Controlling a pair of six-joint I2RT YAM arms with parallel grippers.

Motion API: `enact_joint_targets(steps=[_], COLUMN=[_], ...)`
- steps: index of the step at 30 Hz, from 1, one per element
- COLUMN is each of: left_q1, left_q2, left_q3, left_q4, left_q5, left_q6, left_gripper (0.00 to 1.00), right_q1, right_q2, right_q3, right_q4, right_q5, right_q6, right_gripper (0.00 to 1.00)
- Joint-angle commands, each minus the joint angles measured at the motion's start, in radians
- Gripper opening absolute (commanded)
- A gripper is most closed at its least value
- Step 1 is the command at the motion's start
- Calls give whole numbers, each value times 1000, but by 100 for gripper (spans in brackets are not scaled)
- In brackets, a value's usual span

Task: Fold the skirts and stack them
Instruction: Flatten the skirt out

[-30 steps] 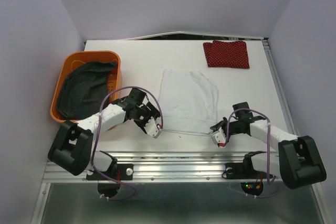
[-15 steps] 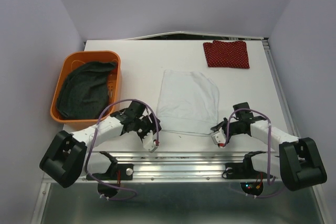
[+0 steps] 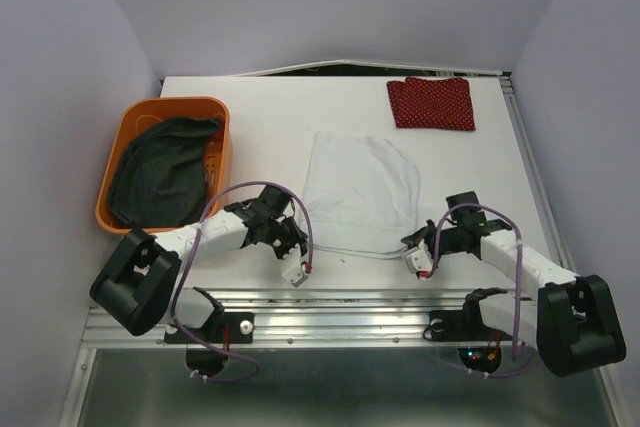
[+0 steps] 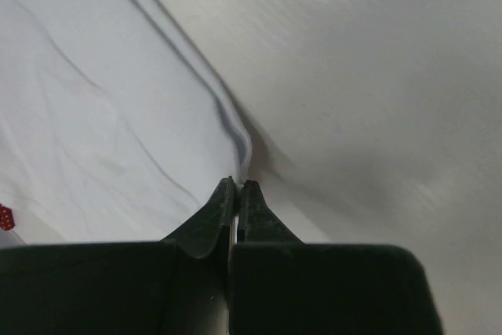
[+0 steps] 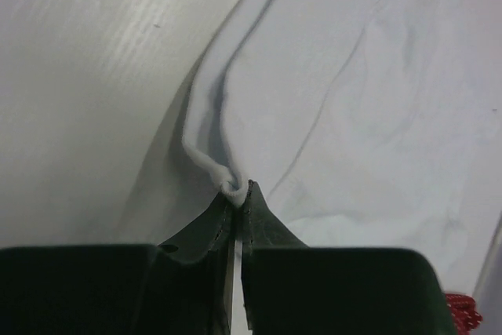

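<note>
Now we are starting the fold, left gripper (image 4: 238, 186) and right gripper (image 5: 238, 190) both pinching near corners of the white skirt (image 3: 360, 187), probably needing an even lift toward its far edge.

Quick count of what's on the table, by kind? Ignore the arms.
Skirts: 3 (red dotted skirt, white skirt, dark grey skirt)
Baskets: 1 (orange basket, holding the dark grey skirt)
Total: 4

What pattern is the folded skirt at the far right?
The skirt is red with tiny white dots; top external view.
</note>
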Motion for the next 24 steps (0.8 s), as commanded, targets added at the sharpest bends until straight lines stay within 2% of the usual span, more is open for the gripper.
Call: enact_joint_targets(steps=[1, 2, 5, 6, 7, 8, 9, 10, 11, 12, 13, 14, 15, 18, 21, 24], left_q1=[49, 63, 135, 152, 196, 219, 240, 279, 293, 300, 304, 311, 316, 316, 313, 313], left_q2=[-86, -122, -168, -173, -176, -180, -179, -174, -151, -134, -114, -95, -53, -30, -73, -125], left_q3=[160, 189, 320, 396, 432, 469, 530, 556, 590, 669, 712, 764, 874, 1001, 1007, 962], left_q4=[-114, -115, -116, -112, -95, -20, 49, 206, 262, 325, 376, 438, 442, 437, 450, 430], left_q5=[120, 139, 214, 232, 267, 280, 281, 254, 236, 141, 78, 35, 9, -12, -2, 5], left_q6=[-134, -280, -511, -660, -747, -833, -1042, -1158, -1247, -1315, -1448, -1502, -1538, -1602, -1605, -1587], left_gripper=[0, 0, 0, 0, 0, 0, 0, 0, 0, 0, 0, 0, 0, 0, 0, 0], right_q1=[9, 9, 9, 9, 9, 9, -1, -14, -14, -14, -24, -33, -42, -77, -77, -77], right_q2=[-88, -102, -130, -128, -119, -87, -62, -35, -6, 58, 94, 129, 210, 275, 258, 216], right_q3=[146, 169, 290, 328, 373, 478, 537, 598, 719, 781, 842, 903, 1059, 1280, 1329, 1271], right_q4=[2, 13, 100, 137, 184, 203, 218, 228, 241, 286, 330, 370, 376, 340, 253, 220], right_q5=[-67, -74, -51, -34, -12, 30, 43, 51, 78, 100, 133, 184, 265, 259, 206, 224], right_q6=[0, 183, 508, 712, 801, 887, 1015, 1071, 1122, 1229, 1292, 1344, 1442, 1495, 1512, 1457], right_gripper=[1, 1, 1, 1, 1, 1, 1, 1, 1, 1, 1, 1, 1, 1, 1, 1])
